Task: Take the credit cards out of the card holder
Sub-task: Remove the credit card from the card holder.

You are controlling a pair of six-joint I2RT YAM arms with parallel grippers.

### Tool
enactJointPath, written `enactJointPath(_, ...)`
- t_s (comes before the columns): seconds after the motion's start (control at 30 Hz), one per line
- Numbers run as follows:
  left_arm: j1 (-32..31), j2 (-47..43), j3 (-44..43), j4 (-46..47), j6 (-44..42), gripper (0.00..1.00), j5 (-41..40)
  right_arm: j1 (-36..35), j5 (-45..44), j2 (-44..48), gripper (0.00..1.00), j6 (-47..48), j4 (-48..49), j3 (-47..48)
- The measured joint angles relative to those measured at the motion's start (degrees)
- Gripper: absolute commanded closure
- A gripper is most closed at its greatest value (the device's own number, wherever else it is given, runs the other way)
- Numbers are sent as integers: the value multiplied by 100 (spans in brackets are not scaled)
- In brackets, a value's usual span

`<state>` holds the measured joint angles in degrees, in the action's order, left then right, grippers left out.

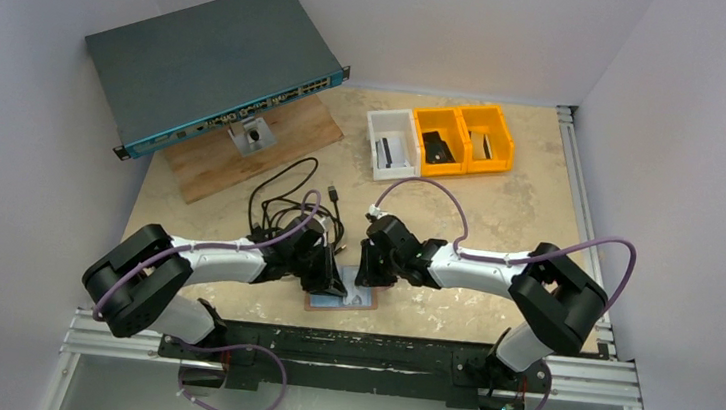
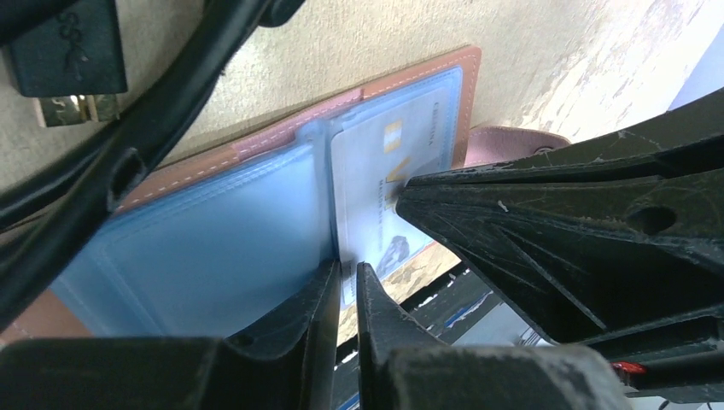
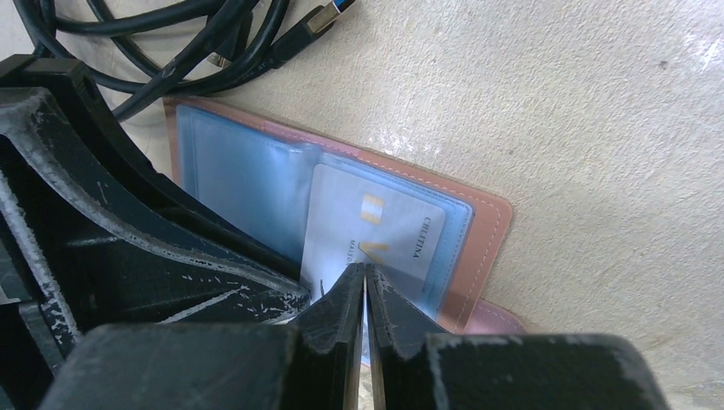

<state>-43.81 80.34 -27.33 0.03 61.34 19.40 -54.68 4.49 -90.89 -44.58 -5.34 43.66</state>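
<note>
Near the bench's [image 1: 541,197] near edge, card holder [image 2: 213,248] lying open, left end effector [image 2: 346,286] nearly closed at the pocket seam, seemingly pinning it, right end effector [image 3: 365,295] closed, tips on the pale credit card's [image 3: 384,231] face, apparently for drawing it out.

Top external: high, behind arm bases, looking down over whole table [image 1: 540,202]. Left wrist: very close, low, looking past own fingertips [image 2: 329,299] across open card holder [image 2: 213,248]. Right wrist: equally close, facing same card holder from opposite side. Shared by both wrist views: pale card [image 3: 376,235], black cables [image 3: 171,51], opposing gripper.
</note>
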Motion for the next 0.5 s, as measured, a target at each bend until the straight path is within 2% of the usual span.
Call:
enactJointPath(0.27,79,0,164,247,164,100,138,28,52,0,93,-46,63,-35)
enactJointPath(0.5,131,-7,186,293,234,100,192,74,94,63,75,-83,85,-72)
